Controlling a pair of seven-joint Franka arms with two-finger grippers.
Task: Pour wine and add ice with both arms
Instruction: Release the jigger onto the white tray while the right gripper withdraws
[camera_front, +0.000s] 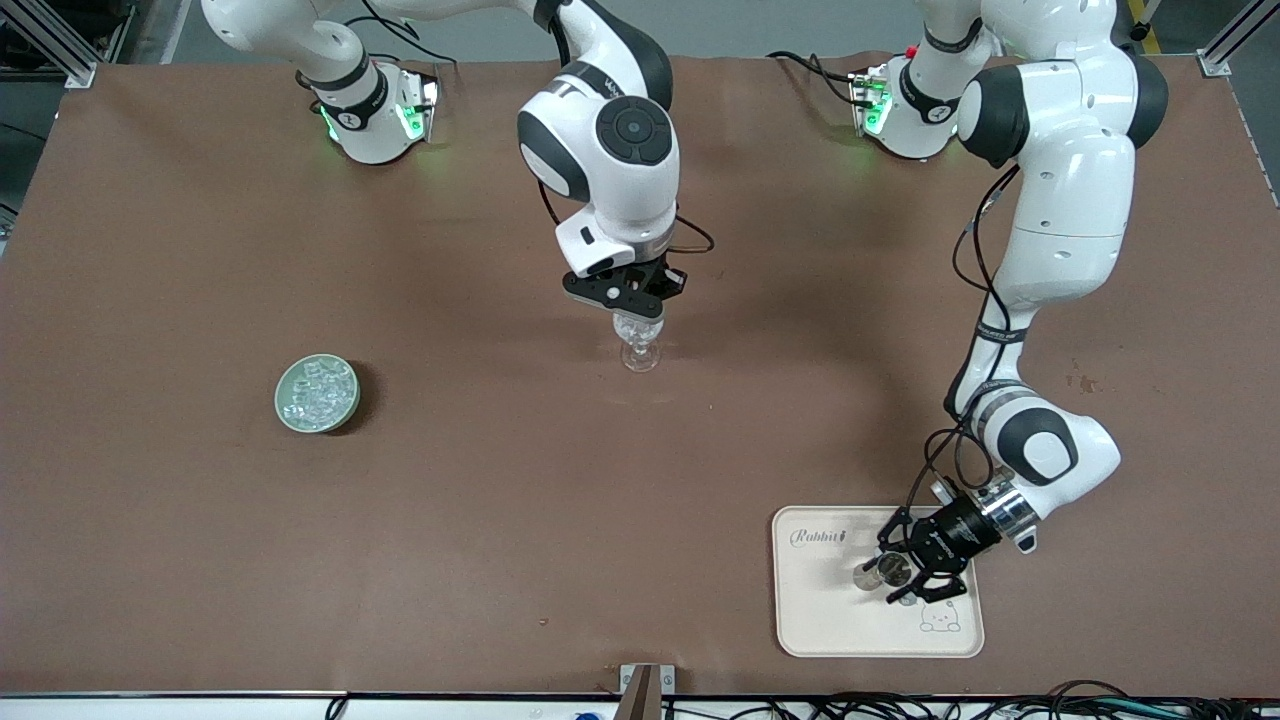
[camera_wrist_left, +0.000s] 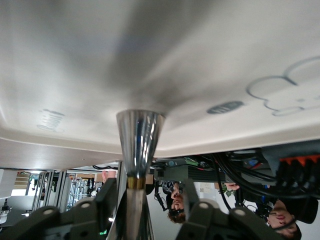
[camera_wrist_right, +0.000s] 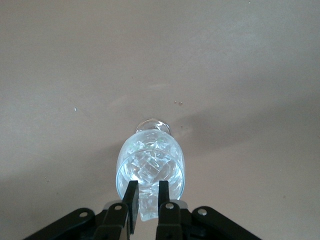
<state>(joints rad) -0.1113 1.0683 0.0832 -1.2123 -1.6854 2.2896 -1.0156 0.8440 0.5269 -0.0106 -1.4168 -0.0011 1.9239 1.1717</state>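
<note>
A clear goblet (camera_front: 640, 350) with ice cubes in it (camera_wrist_right: 150, 167) stands mid-table. My right gripper (camera_front: 636, 310) (camera_wrist_right: 147, 192) hangs just over its mouth, shut on one ice cube (camera_wrist_right: 149, 210). A tiny metal jigger (camera_front: 882, 574), silvery with a gold band in the left wrist view (camera_wrist_left: 140, 135), stands on the cream tray (camera_front: 820, 620). My left gripper (camera_front: 890, 572) (camera_wrist_left: 150, 192) reaches in level around it and is open, with a gap on each side of the jigger. No wine shows in either vessel.
A pale green round dish (camera_front: 317, 412) holding several ice cubes (camera_front: 320, 388) sits toward the right arm's end of the table. The tray lies near the table's front edge. Brown cloth covers the table.
</note>
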